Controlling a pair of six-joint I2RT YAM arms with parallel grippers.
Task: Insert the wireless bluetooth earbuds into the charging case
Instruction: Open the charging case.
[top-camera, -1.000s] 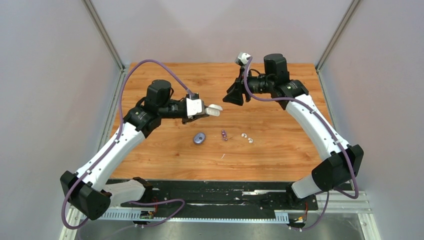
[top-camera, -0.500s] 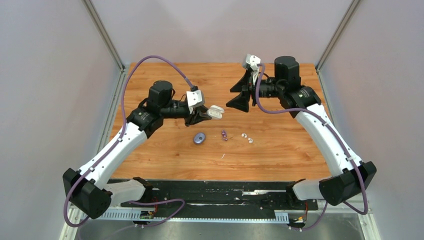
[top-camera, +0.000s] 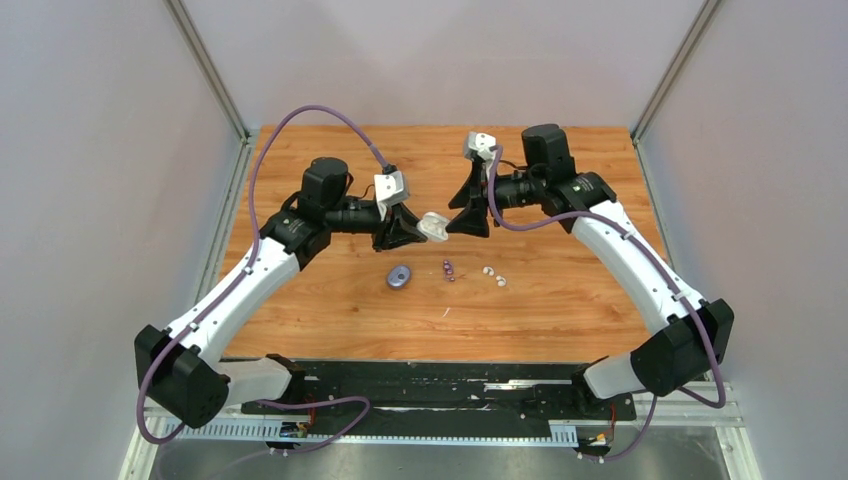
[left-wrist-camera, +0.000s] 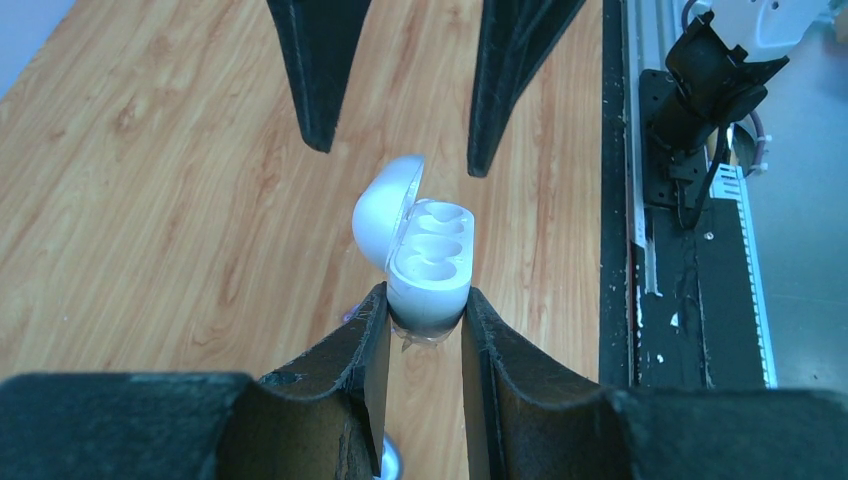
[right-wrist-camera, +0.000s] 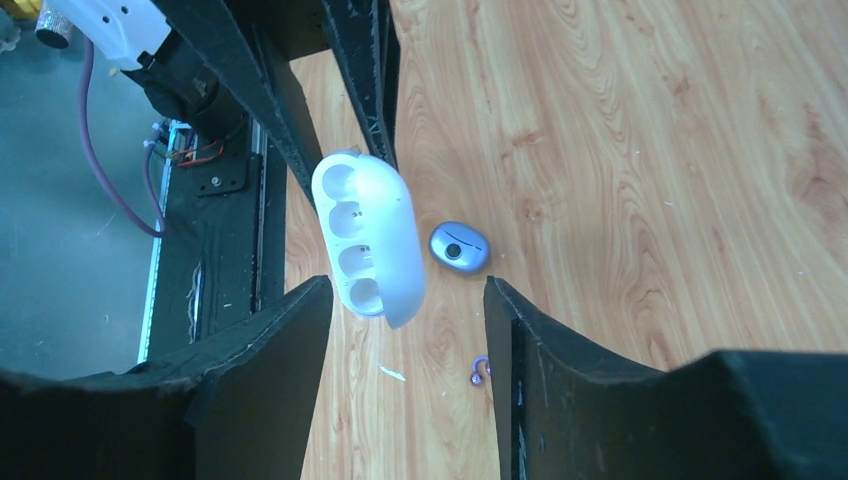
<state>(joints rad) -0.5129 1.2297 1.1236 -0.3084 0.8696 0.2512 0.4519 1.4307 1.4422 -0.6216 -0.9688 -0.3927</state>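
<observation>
The left gripper clamps an open white charging case at mid-frame in the top view, facing the right gripper, spread wide just beyond it. White earbuds and purple earbuds lie below on the wooden table, right of a closed purple case.

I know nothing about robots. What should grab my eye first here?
A white charging case, its lid flipped open and its sockets empty, is pinched in mid-air by the left fingers above the middle of the table. The right fingers are spread wide on either side of it without touching. Below lie a closed purple case and the tiny earbuds.
</observation>
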